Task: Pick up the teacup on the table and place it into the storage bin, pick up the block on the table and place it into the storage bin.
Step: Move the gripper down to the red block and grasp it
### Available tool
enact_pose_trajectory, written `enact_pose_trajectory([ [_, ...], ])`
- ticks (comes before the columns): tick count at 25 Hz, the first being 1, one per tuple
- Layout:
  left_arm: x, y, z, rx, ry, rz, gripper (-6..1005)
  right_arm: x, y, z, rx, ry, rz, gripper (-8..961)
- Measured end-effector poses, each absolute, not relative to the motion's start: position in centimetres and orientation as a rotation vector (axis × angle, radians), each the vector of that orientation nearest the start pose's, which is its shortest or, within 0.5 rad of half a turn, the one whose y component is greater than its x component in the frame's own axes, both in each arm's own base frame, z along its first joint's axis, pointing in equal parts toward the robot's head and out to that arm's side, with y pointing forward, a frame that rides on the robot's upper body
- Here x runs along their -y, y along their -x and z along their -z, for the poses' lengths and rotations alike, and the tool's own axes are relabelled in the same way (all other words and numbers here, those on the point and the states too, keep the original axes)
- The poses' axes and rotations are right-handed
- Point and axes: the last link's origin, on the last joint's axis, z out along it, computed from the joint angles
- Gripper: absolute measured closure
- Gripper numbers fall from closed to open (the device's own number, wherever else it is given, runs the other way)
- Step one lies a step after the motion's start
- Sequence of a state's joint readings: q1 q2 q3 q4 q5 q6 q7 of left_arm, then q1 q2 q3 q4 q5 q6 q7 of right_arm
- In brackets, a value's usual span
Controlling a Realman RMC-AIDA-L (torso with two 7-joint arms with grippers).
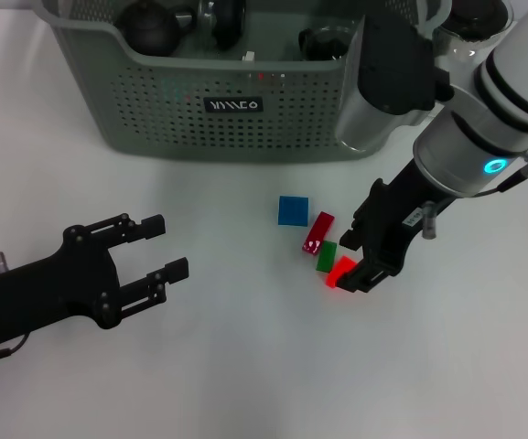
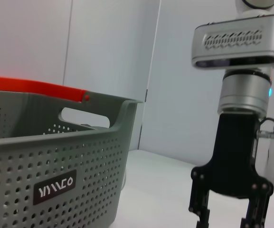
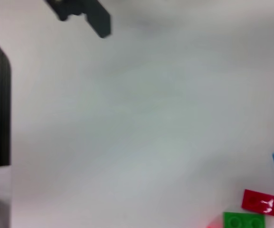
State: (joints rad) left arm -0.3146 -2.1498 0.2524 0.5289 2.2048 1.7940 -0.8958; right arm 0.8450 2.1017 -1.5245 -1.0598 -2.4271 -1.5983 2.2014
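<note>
Head view: right gripper [image 1: 355, 267] fingers apart above bright red block [image 1: 340, 272], green [image 1: 326, 256], dark red [image 1: 317, 233], blue [image 1: 293, 210] blocks just left; bin [image 1: 227, 114] far; left gripper [image 1: 161, 247] open, near-left.

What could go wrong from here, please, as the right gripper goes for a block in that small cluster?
The right gripper is still above the bright red block, which lies tight against the green block and close to the dark red block. Closing on it could nudge or pinch a neighbour as well. The storage bin already holds dark items, so a dropped block may land on them. The left gripper hovers open, well clear.
</note>
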Motion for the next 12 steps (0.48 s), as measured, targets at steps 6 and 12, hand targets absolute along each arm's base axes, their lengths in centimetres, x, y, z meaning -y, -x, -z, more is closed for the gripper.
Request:
enact_pose_trajectory([
  [6, -22.4, 31.8, 1.6, 0.507, 2.542, 0.907, 378, -35.2, -14.4, 7.3, -0.67, 2.958, 0.652, 371],
  [12, -22.6, 31.9, 1.6, 0.509, 2.537, 0.903, 378, -35.3, -14.7, 7.3, -1.057, 2.786, 0.609, 368],
])
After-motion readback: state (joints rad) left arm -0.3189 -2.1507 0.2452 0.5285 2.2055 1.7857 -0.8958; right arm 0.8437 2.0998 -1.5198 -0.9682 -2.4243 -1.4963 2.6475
